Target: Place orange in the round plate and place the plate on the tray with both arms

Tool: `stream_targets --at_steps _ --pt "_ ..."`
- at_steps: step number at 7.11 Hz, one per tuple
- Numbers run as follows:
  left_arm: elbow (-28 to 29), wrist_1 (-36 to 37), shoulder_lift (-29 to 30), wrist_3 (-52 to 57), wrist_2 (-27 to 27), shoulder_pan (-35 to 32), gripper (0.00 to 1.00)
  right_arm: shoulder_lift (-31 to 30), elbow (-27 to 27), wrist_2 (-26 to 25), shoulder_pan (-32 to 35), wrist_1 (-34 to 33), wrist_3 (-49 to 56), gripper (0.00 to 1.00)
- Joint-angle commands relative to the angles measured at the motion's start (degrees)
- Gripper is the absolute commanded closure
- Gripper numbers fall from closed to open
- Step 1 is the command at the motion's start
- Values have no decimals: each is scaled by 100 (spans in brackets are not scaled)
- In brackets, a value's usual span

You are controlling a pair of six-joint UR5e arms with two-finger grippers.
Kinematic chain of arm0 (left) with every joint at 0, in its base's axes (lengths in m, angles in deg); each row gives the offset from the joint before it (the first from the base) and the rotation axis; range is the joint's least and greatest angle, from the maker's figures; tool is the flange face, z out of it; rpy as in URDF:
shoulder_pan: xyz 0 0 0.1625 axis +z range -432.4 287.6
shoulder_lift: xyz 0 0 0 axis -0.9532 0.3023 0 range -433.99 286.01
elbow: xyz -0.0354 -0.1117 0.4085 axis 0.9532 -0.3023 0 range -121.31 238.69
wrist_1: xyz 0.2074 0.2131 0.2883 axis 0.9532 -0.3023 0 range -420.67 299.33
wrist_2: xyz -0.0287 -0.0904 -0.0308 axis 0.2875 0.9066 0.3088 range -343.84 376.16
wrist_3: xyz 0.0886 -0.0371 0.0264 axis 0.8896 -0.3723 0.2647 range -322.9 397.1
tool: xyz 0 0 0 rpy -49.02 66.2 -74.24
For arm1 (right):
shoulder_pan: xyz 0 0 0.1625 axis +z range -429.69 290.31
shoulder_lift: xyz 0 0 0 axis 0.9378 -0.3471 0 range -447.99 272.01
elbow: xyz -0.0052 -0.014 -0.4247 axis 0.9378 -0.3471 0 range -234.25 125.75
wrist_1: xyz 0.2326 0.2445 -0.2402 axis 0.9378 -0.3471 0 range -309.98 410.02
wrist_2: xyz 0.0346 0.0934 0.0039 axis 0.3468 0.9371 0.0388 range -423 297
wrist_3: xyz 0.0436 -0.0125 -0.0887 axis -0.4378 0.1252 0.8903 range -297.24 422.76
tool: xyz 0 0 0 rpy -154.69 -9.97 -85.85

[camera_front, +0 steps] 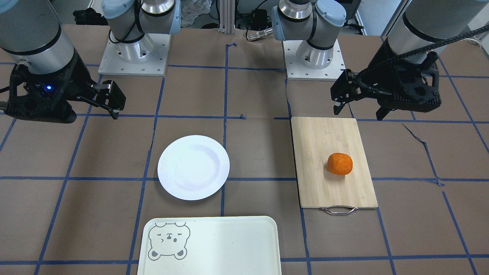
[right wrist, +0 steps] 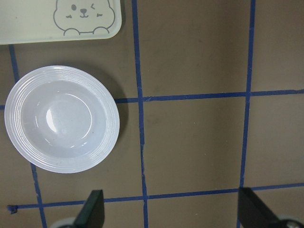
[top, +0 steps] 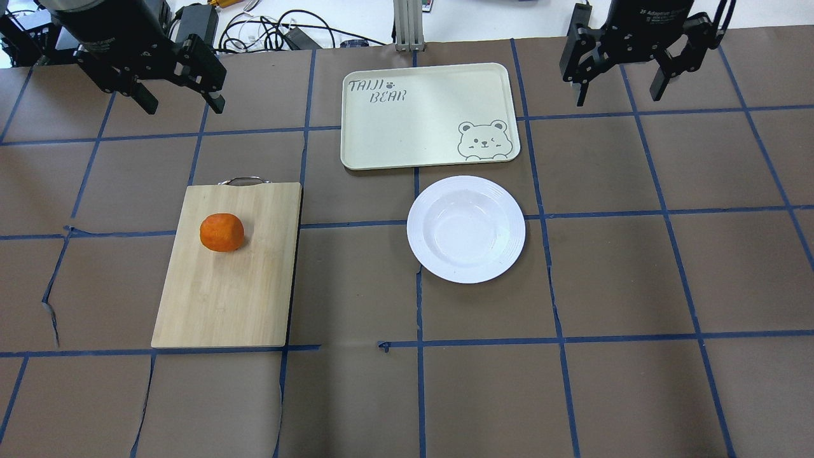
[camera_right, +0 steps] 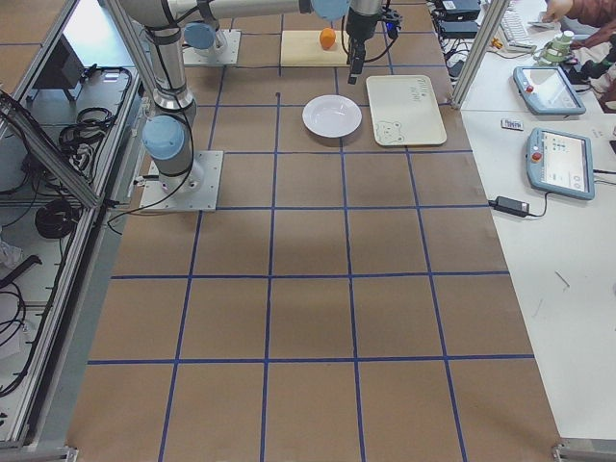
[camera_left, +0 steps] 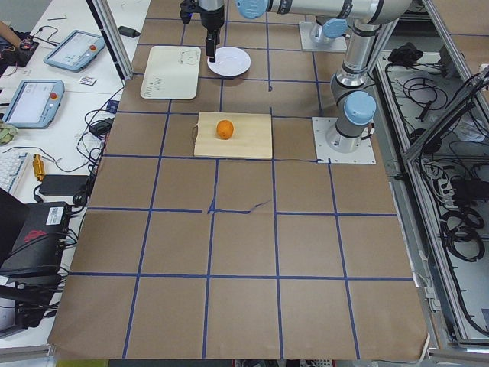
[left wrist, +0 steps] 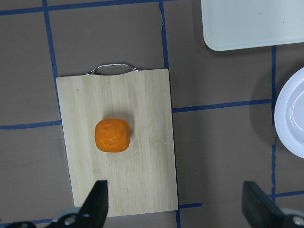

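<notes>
Left gripper [top: 183, 100]: jaws spread wide with nothing between them, hanging high above the table. In the left wrist view both fingertips [left wrist: 98, 198] frame the lower edge, and the orange [left wrist: 112, 135] lies below and ahead of the jaws, not centred in the gap but drawn toward the finger on that view's left. The fruit is nearly round, slightly squared, with no long axis to speak of, so jaw heading probably matters little. What matters is a sideways shift that brings the gap over the fruit before any descent. The orange rests on a bamboo cutting board [left wrist: 142, 180], whose long axis runs away from the jaws toward its metal handle [left wrist: 113, 68] at the far end. Right gripper [top: 618, 90]: jaws likewise parted and empty, also held high. Below and ahead of them, off toward the finger on the right wrist view's left, sits the round plate [right wrist: 19, 142], its well bare. Beyond the plate lies the tray [right wrist: 28, 28], just beside it but apart, bear face at the near corner. The left arm is judged nearer to the orange and the right arm nearer to the plate. Neither step of the task has been done.
</notes>
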Motion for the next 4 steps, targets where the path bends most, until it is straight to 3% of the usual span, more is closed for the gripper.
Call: stream_targets --at_steps 1,4 --pt "-2 0 3 0 0 -5 0 -42 13 128 -2 87 4 0" --pt "7 0 -23 0 9 -5 0 10 39 145 86 79 -5 0"
